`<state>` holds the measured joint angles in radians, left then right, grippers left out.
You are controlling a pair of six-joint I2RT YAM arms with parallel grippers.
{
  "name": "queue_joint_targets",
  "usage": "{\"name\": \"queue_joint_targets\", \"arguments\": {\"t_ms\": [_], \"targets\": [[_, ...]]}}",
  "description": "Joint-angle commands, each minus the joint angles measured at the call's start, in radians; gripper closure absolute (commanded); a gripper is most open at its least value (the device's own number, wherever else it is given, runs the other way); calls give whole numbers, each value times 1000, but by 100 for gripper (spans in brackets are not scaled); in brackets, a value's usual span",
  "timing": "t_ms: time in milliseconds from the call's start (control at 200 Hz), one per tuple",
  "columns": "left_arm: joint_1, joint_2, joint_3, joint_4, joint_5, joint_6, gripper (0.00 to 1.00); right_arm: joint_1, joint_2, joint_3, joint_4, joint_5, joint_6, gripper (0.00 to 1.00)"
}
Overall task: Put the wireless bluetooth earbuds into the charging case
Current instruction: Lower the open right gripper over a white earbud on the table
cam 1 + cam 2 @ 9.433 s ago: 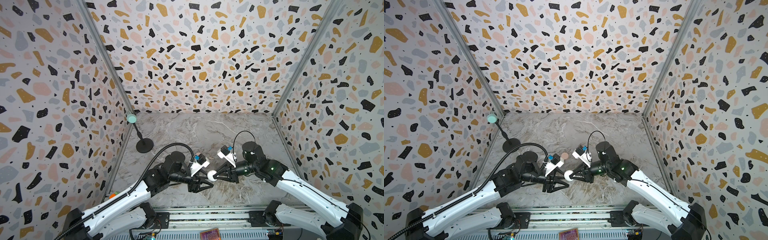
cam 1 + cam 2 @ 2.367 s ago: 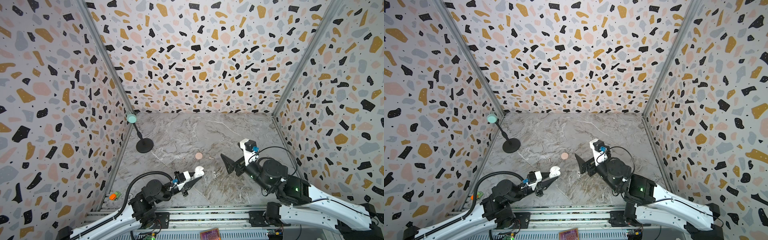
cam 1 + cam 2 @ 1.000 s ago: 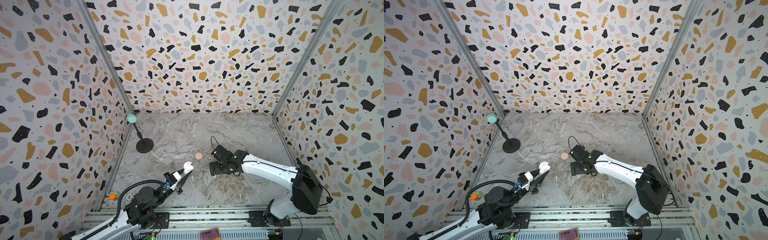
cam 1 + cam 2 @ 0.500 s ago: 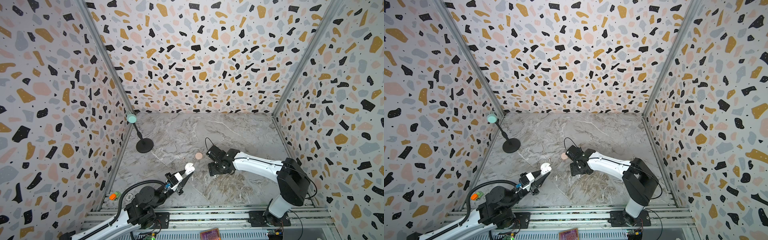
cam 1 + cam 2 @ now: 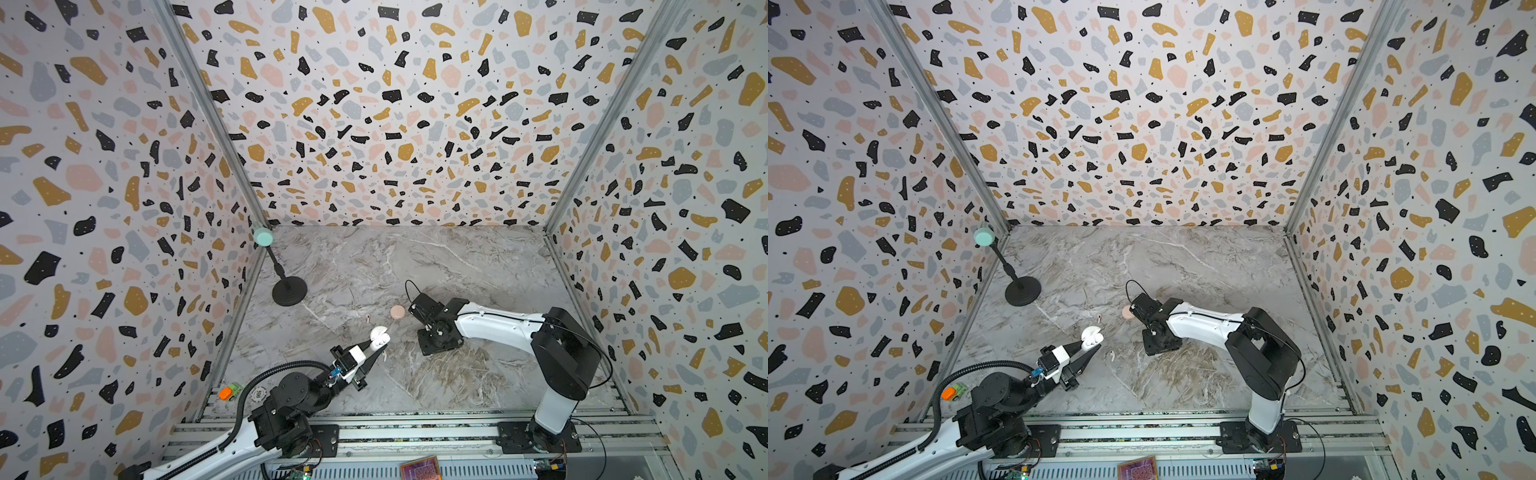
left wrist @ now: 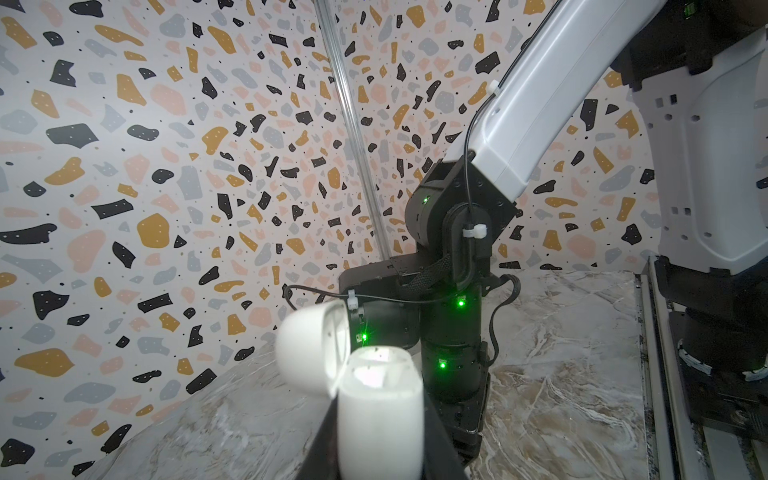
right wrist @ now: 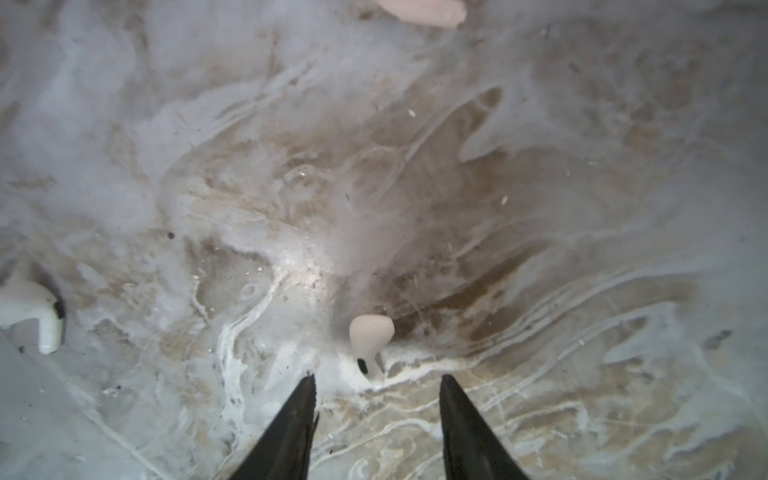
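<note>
Our left gripper (image 5: 377, 345) is clamped on the white case (image 6: 380, 411), which is flipped open. Our right gripper (image 7: 377, 377), jaws half apart and holding nothing, has its tips just beside a pink earbud (image 7: 371, 332) on bare marble (image 7: 540, 208). A white earbud (image 7: 31, 309) lies well apart.

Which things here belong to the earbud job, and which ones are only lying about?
Job:
- white case, open, held in left gripper
- pink case, on the table
- pink earbud, just ahead of the open right gripper
- white earbud, on the table

Lying about:
- stand
- orange toy
</note>
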<state>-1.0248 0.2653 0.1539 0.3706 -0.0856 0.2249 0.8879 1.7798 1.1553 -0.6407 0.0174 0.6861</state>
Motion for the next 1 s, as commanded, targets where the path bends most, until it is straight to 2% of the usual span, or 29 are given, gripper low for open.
{"name": "queue_joint_targets", "arguments": {"t_ms": [0, 200, 716, 996], "targets": [[-8, 0, -5, 50, 14, 14, 100, -9, 8, 41, -5, -8, -22, 54], [-9, 4, -5, 48, 18, 14, 100, -20, 38, 62, -11, -4, -38, 56], [-11, 12, -5, 45, 23, 19, 100, -29, 78, 68, 4, -17, -56, 70], [-12, 14, -5, 42, 24, 20, 100, -32, 79, 58, 14, -28, -53, 74]]}}
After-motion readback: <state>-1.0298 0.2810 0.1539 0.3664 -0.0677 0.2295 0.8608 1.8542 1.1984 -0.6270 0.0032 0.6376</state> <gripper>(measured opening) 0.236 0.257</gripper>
